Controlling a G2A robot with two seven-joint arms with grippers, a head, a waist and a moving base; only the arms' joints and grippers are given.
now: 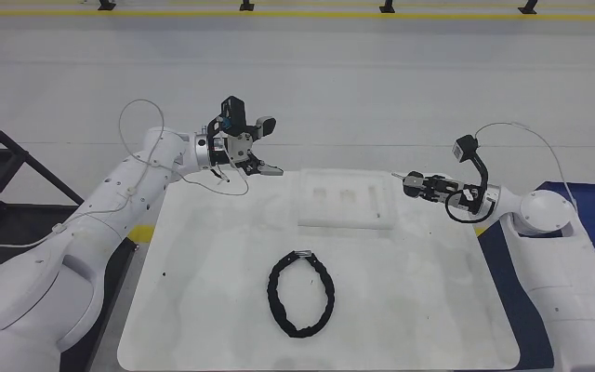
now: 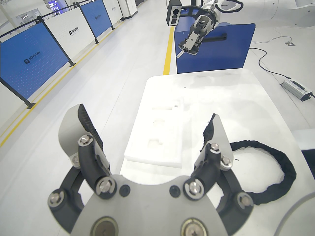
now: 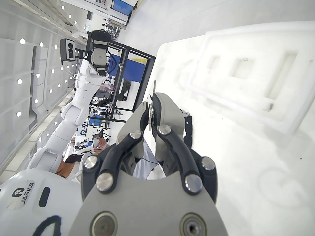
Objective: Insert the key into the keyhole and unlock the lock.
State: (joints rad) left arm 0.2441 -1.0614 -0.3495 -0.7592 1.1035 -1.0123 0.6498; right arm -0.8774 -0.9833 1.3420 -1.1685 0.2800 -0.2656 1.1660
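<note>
Gripping the key (image 3: 150,114) by its head between closed fingers, the right gripper (image 1: 406,179) hangs just off the right end of the tray (image 1: 321,214), with the blade pointing toward the tray. The left gripper (image 1: 272,147) is wide open and empty, held beyond the tray's left end, by its far corner. The lock (image 1: 327,296), a black cable loop, lies flat on the table (image 1: 418,298) on the tray's near side, apart from both grippers.
</note>
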